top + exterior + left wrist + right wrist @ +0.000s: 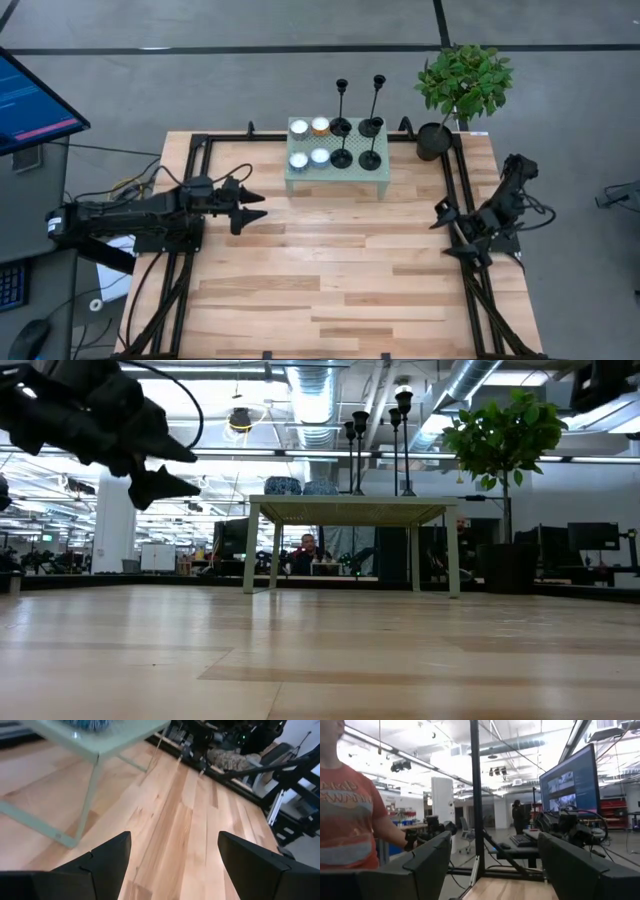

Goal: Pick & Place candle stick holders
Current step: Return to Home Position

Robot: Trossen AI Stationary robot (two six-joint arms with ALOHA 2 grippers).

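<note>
Four black candle stick holders stand on their disc bases on the right half of a small pale green stand (335,181) at the table's far middle. Two tall ones (341,126) (372,125) are on the right, two short ones (341,158) (370,160) on the left. Their stems and cups also show in the low view (358,452) (404,440). My left gripper (258,205) is open and empty, above the table to the left of the stand, pointing right; its open fingers show in the left wrist view (175,865). My right gripper (439,214) is open and empty at the table's right edge (495,865).
Several small round candles (309,142) sit on the stand's left half. A potted plant (434,141) stands just right of the stand at the far right corner. Black frame rails (185,250) run along the table's sides. A person in a red shirt (345,815) stands on the near side of the table.
</note>
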